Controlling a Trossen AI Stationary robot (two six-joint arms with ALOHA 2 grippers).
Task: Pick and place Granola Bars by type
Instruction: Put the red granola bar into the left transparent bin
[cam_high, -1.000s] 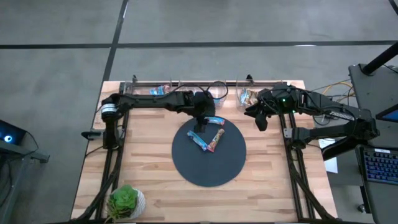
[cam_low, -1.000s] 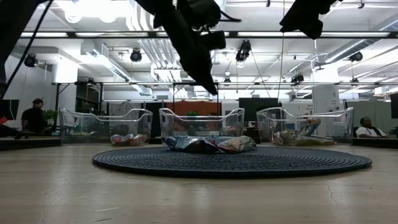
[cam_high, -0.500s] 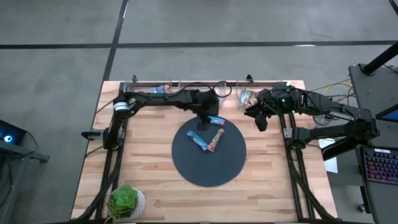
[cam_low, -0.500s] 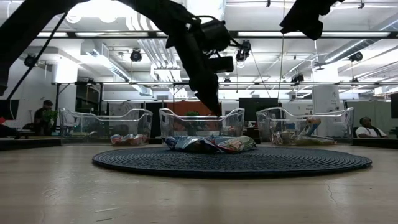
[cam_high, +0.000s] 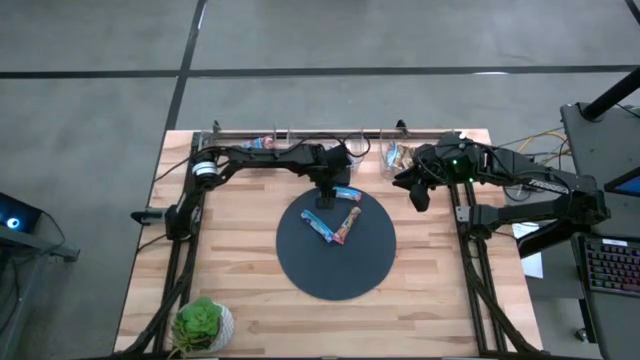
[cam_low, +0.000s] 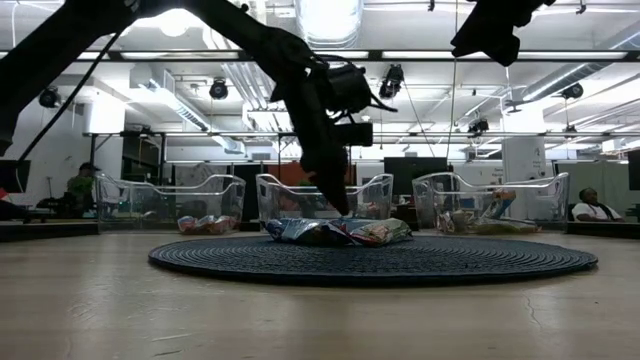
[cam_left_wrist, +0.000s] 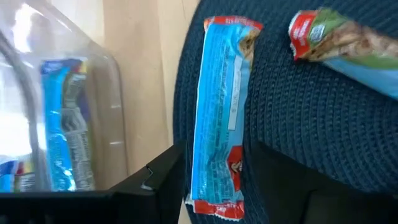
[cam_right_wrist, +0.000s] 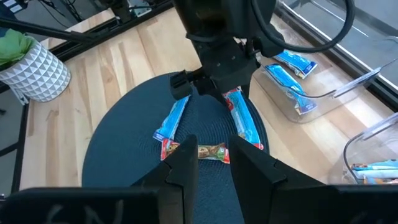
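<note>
My table (cam_high: 240, 260) is pale wood planks, and a dark round woven mat (cam_high: 336, 270) lies at its middle. Along the far edge stand three clear bins (cam_low: 323, 196); in the low view they show wrapped bars inside. A small potted plant (cam_high: 203, 323) in a white patterned pot sits at the near left corner. Beyond the table the low view looks into an open hall with ceiling lights, ducts and a few seated people far back.

Three granola bars (cam_high: 337, 215) lie on the far half of the mat: a bright blue bar (cam_left_wrist: 219, 118) near the mat's far rim, a second blue one (cam_right_wrist: 171, 121) beside it, and a bar with a red end and tan print (cam_right_wrist: 202, 150) next to those. More blue bars (cam_right_wrist: 289, 78) rest in a bin behind the mat.

My left arm reaches along the far edge and bends down over the mat's far rim. My left gripper (cam_high: 326, 200) hangs just above the bright blue bar — its two fingers (cam_left_wrist: 155, 183) stand apart on either side of the bar's near end, and it holds nothing.

My right arm waits raised at the right side, its right gripper (cam_high: 421, 195) off the mat with its fingers (cam_right_wrist: 183, 171) a little apart and nothing between them.
</note>
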